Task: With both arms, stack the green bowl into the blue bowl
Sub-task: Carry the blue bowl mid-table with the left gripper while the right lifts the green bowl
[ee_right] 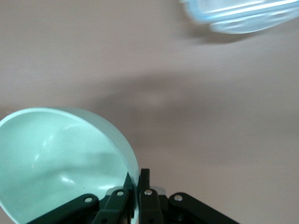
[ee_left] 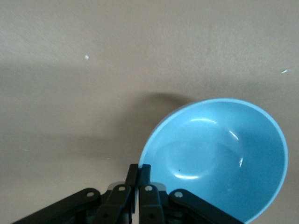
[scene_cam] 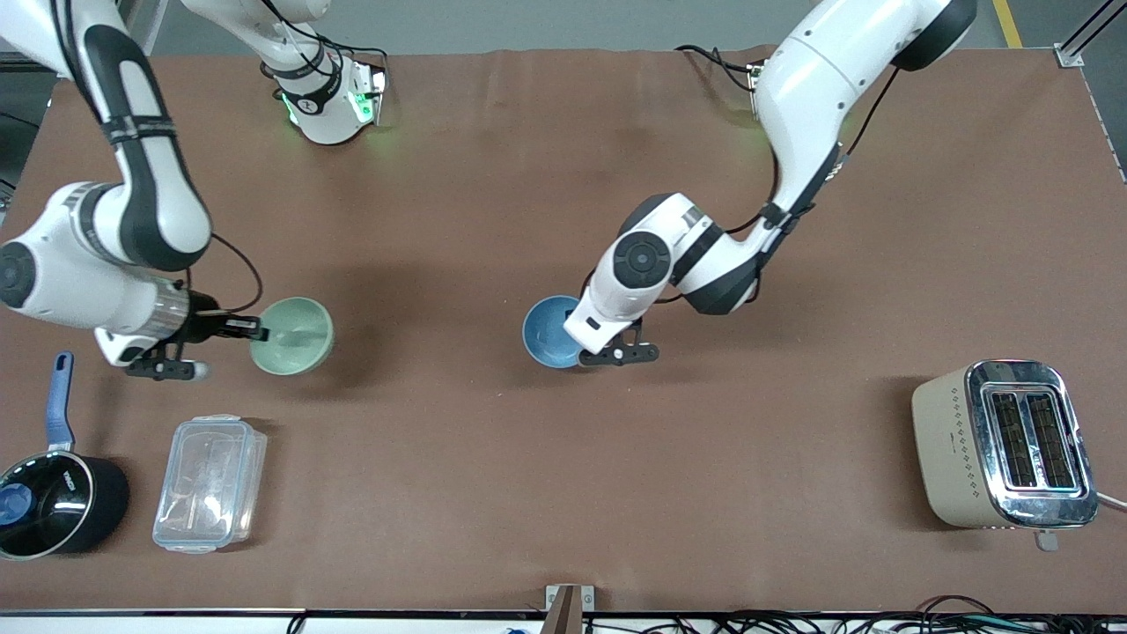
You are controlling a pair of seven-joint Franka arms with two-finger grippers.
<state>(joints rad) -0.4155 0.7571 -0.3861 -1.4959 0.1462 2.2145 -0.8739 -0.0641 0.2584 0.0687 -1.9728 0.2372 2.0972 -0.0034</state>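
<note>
Each bowl hangs by a thin pinch on its rim, so either could tilt or slip loose if an arm swings fast during stacking. The right claw (ee_right: 134, 186) is clenched on the green bowl (scene_cam: 292, 335) toward the right arm's end of the worktop (scene_cam: 493, 176); the left claw (ee_left: 139, 179) grips the blue bowl (scene_cam: 548, 330) near mid-worktop, the bowls well apart.

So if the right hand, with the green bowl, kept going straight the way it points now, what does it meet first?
The right hand, shut on the green bowl rim, points nearly straight down at the table. Bare table lies below, so the table top probably comes first; the green bowl is held higher than the blue one.
</note>
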